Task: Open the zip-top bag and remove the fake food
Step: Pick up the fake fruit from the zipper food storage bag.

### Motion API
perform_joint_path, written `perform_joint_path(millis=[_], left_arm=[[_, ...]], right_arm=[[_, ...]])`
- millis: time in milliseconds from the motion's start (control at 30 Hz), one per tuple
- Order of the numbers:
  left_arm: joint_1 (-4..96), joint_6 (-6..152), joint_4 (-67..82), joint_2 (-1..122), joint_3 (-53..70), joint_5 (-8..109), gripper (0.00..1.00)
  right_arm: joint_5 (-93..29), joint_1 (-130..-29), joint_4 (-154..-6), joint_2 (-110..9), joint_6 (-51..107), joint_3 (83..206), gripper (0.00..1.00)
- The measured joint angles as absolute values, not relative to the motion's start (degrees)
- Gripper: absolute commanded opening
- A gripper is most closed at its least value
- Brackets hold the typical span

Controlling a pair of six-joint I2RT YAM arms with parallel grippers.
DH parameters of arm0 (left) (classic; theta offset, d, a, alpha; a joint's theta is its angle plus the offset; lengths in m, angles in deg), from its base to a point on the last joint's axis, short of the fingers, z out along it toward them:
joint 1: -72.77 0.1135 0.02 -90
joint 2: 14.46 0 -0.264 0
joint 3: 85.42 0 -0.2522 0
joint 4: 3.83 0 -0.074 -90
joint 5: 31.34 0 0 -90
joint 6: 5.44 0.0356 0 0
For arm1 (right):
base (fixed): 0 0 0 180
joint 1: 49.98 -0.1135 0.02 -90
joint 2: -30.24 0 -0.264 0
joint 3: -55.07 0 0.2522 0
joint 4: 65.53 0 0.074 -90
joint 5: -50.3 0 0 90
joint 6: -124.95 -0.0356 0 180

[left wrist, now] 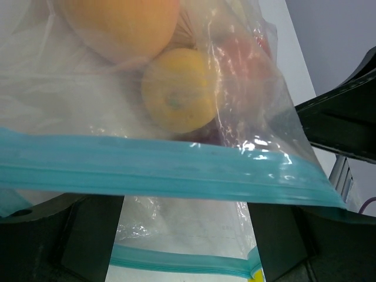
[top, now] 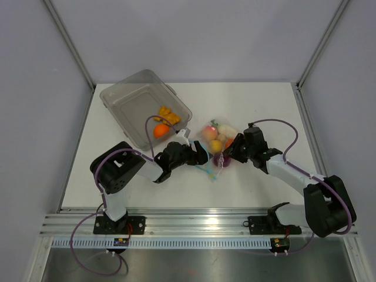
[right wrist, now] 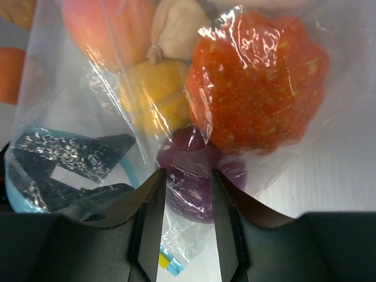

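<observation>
Left gripper [top: 202, 155] and right gripper [top: 229, 154], jaws apart, flank zip-top bag [top: 216, 140]; tub [top: 125, 101] behind.

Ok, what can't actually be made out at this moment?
- Top view: whether the zip-top bag is open; the left gripper and right gripper crowd its near end.
- Left wrist: that gripper's fingertips; the zip strip covers them.
- Right wrist: whether plastic is pinched; glare on crinkled film between the fingers.
- Left wrist: the orange toy, cut off by the top edge.
</observation>
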State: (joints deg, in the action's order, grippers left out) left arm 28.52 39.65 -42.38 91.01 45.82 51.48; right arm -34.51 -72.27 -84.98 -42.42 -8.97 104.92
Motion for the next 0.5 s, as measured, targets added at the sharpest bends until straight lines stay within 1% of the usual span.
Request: perform_joint_path(millis=[300,400,433,500], left_arm=[[28.52,39.54,-42.86,91.01,46.10,51.37,0.89],[28.52,39.46,-42.89,91.01,46.10,51.32,0.94],[28.52,39.41,-42.86,91.01,46.10,51.32,0.98],[28.52,39.32,-42.89,91.01,46.12,51.32,0.99]], right_arm=[[-36.78,-72.66,-86.16,-43.03,-9.00,104.92,0.43],[-37.13,-72.66,-86.21,-43.36,-9.02,104.99,0.42],[-37.13,-72.68,-86.21,-43.73,-9.04,105.10,0.42],[-37.11,-72.68,-86.16,-44.87,-9.17,105.34,0.41]])
